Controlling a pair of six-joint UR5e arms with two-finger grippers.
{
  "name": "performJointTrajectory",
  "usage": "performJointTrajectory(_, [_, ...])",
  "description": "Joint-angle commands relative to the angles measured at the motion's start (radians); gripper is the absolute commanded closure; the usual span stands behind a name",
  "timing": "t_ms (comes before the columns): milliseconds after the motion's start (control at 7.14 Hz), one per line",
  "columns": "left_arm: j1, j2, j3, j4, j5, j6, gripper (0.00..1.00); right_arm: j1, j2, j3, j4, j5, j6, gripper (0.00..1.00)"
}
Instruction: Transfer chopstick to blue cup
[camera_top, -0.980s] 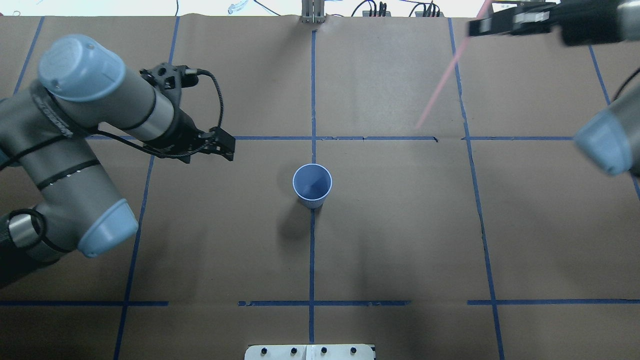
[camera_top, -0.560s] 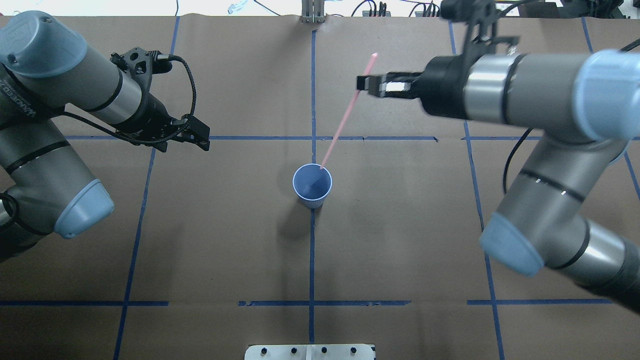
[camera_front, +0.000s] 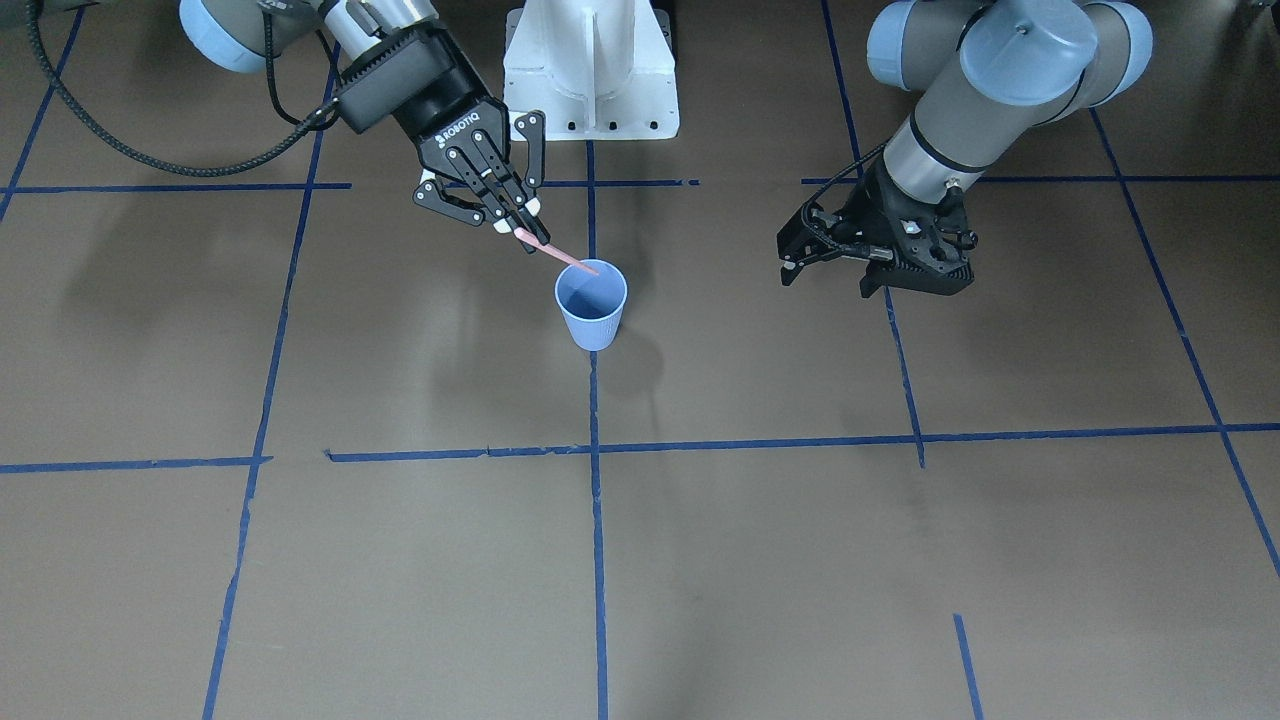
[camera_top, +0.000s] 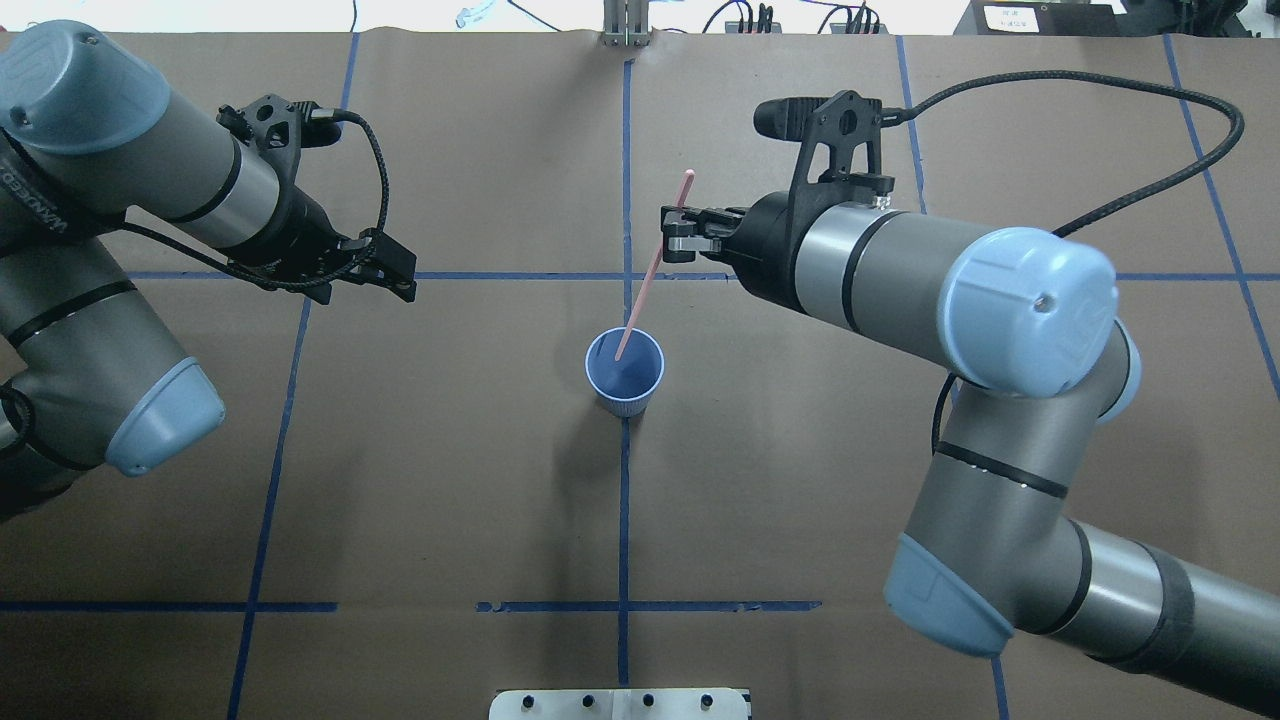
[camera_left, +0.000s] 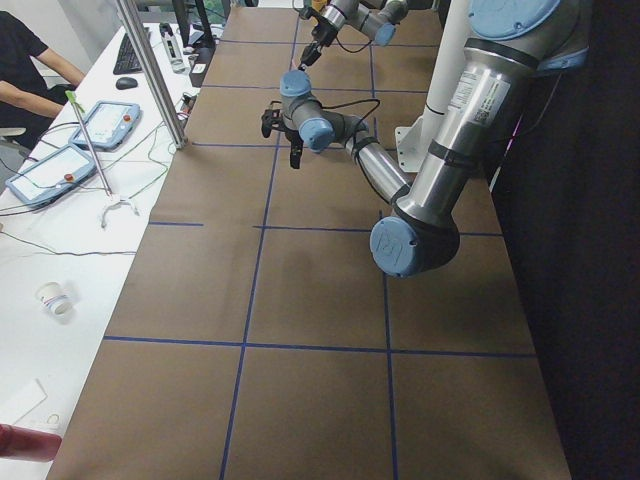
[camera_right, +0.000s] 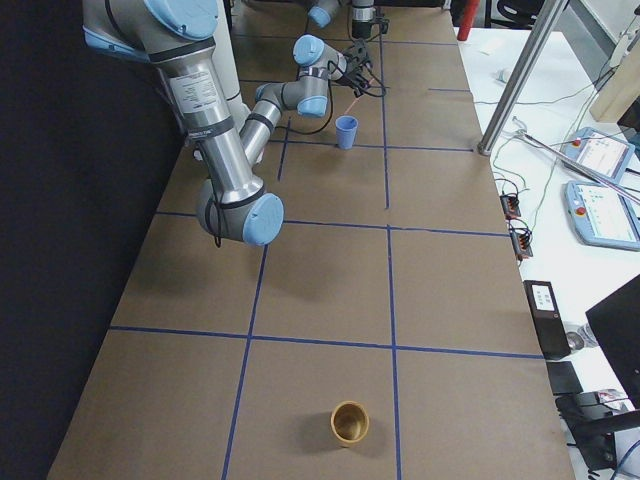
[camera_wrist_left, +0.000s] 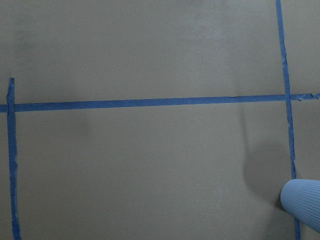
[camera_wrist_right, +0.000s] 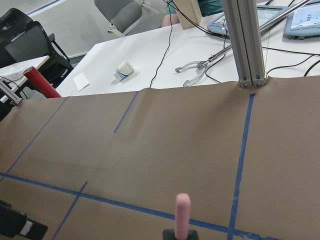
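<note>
Table (camera_top: 800, 450) was covered in brown paper with a blue tape grid. Right arm (camera_top: 1000, 300) reached in from the side toward the table's middle. Left arm (camera_top: 120, 200) was held back on its own side, well apart from the middle. White robot base (camera_front: 590, 70) sat at the table edge between the two arms.

Right gripper (camera_top: 675, 232) was clamped on the chopstick, fingers pinched on its upper part, with a short pink end sticking out above the grip. Left gripper (camera_top: 408, 280) hung above the table with its fingers apart and nothing between them, off to the side of the cup.

Blue cup (camera_top: 640, 385) stood upright on the centre tape line, mouth up. Its ribbed wall showed in the lower right corner of the left wrist view. A tan cup (camera_right: 350, 423) stood upright at the table's end in the exterior right view, well apart from the blue cup.

Chopstick (camera_top: 650, 275) was tilted, sloping down from the right gripper toward the blue cup. In the overhead view its lower tip lay over the cup's mouth, and in the front-facing view the tip was at the rim on the robot's side. Couldn't tell how far the tip was inside, if at all. The right wrist view showed only the stick's rounded pink top end.
</note>
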Motion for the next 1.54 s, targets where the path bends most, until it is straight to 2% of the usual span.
performJointTrajectory(0, [0.002,0.000,0.001,0.000,0.001,0.000,0.00,-0.073,0.011,-0.032,-0.009,-0.108,-0.020,0.99])
performJointTrajectory(140, [0.002,-0.001,0.001,0.000,0.001,0.000,0.00,-0.078,0.011,-0.033,-0.027,-0.119,-0.020,0.97])
performJointTrajectory(280, [0.002,-0.001,-0.002,0.000,0.002,-0.001,0.00,-0.092,0.012,-0.032,-0.069,-0.162,-0.020,0.58])
performJointTrajectory(420, [0.002,-0.001,-0.002,0.001,0.002,-0.002,0.00,-0.104,0.011,-0.030,-0.074,-0.191,-0.018,0.01])
performJointTrajectory(700, [-0.008,0.000,-0.005,0.001,-0.001,0.000,0.00,-0.104,0.003,-0.015,-0.072,-0.188,-0.021,0.00])
performJointTrajectory(840, [-0.020,0.022,-0.016,0.004,-0.003,0.002,0.00,-0.094,-0.009,0.031,-0.074,-0.174,-0.021,0.00])
performJointTrajectory(980, [-0.034,0.066,-0.033,0.006,-0.003,0.047,0.00,-0.085,-0.065,0.081,-0.098,-0.153,-0.018,0.00])
performJointTrajectory(1120, [-0.050,0.132,-0.043,0.006,-0.003,0.181,0.00,-0.024,-0.133,0.086,-0.128,-0.101,-0.018,0.00])
performJointTrajectory(1260, [-0.090,0.190,-0.047,0.007,-0.003,0.304,0.00,0.115,-0.194,0.079,-0.132,0.106,-0.026,0.00])
performJointTrajectory(1400, [-0.144,0.254,-0.047,0.009,-0.003,0.447,0.00,0.302,-0.239,0.038,-0.135,0.365,-0.110,0.00])
